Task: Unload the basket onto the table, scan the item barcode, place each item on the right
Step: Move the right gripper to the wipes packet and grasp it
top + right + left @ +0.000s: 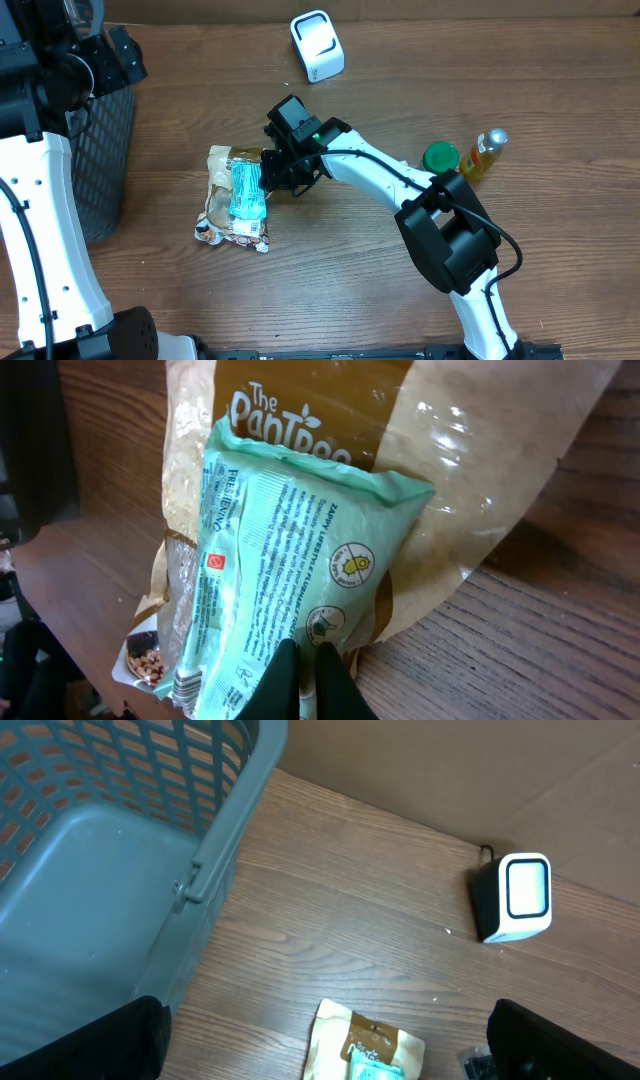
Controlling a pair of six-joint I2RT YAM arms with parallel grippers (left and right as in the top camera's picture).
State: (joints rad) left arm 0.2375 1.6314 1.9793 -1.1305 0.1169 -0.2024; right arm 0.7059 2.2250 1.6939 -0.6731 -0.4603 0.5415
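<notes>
The right pincer is pinched shut on the edge of the teal packet, which lies on a brown bag left of tabletop centre. The left pincer gapes wide, empty. The scanner waits at twelve o'clock, so lifting and scanning likely remain.

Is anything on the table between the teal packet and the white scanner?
Nothing visible does. Bare table lies between the teal packet and the white scanner. Only the right gripper, shut on the packet's edge, is on that side.

right tool closed, left tool spread wide
</notes>
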